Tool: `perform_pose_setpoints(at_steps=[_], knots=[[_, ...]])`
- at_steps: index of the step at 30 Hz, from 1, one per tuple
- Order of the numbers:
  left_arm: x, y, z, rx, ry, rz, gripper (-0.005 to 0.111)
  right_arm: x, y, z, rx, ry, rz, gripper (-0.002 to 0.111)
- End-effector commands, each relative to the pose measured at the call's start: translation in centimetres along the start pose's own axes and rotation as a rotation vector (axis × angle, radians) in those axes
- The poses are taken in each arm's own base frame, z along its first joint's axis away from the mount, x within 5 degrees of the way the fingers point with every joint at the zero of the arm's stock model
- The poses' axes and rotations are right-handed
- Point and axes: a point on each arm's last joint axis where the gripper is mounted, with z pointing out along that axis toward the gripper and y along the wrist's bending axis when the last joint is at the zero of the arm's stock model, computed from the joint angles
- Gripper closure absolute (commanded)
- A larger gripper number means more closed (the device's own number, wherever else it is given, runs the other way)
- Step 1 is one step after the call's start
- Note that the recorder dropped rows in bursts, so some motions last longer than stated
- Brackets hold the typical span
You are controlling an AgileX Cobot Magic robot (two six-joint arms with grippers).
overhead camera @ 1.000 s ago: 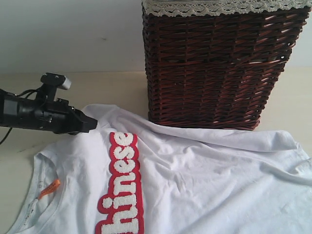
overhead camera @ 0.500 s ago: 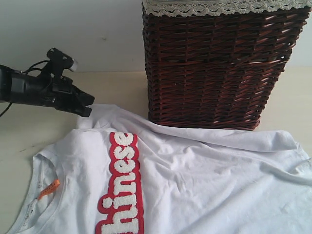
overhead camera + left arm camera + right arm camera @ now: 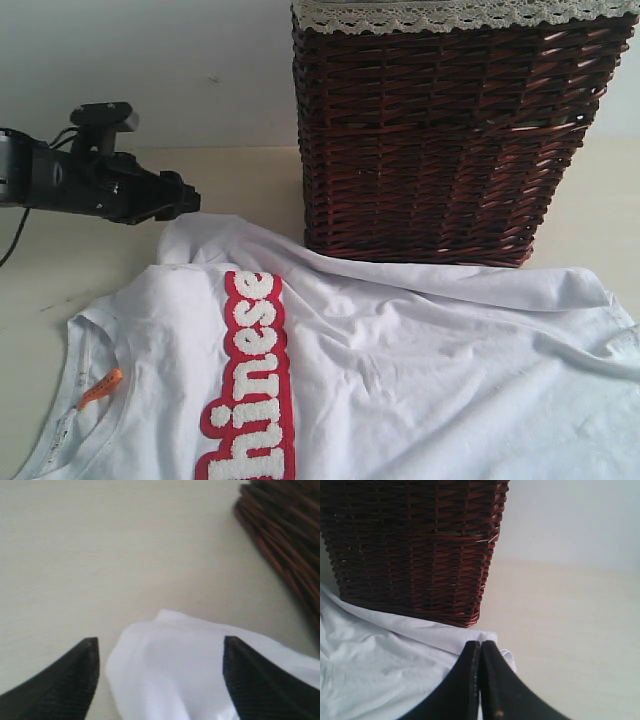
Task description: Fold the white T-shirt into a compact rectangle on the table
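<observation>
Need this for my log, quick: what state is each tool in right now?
Left tool: open, holding nothing, just above the T-shirt sleeve.
Right tool: shut, no cloth visibly pinched.

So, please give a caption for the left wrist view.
Open left hand over a corner of the white T-shirt on the table, wicker basket nearby.
</observation>
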Motion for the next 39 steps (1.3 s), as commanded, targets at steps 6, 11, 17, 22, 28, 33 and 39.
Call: perform_pose_setpoints(at_steps=[6, 11, 17, 22, 28, 33, 39], knots=[[0.6, 0.4, -3.2, -0.043, 0.019, -0.232, 0.038, 0.0, 0.0, 0.0, 0.000, -0.015, 0.007, 0.108], [3.3, 0.7, -2.4, 0.036, 0.119, -0.365, 0.048, 0.0, 0.0, 0.0, 0.000, -0.015, 0.007, 0.108], [3.5, 0.3, -2.2, 0.090, 0.135, -0.382, 0.048, 0.0, 0.0, 0.0, 0.000, -0.015, 0.007, 0.108], [3.7, 0.4, -1.7, 0.090, 0.120, -0.386, 0.048, 0.0, 0.0, 0.0, 0.000, -0.015, 0.007, 0.108], [5.1, 0.3, -0.1, 0.064, 0.145, -0.299, 0.048, 0.0, 0.0, 0.0, 0.000, -0.015, 0.007, 0.108], [4.3, -0.9, 1.0, 0.043, 0.128, -0.190, 0.063, 0.0, 0.0, 0.0, 0.000, -0.015, 0.007, 0.108], [4.4, -1.3, 1.3, 0.021, 0.134, -0.087, 0.107, 0.0, 0.0, 0.0, 0.000, -0.015, 0.007, 0.108]])
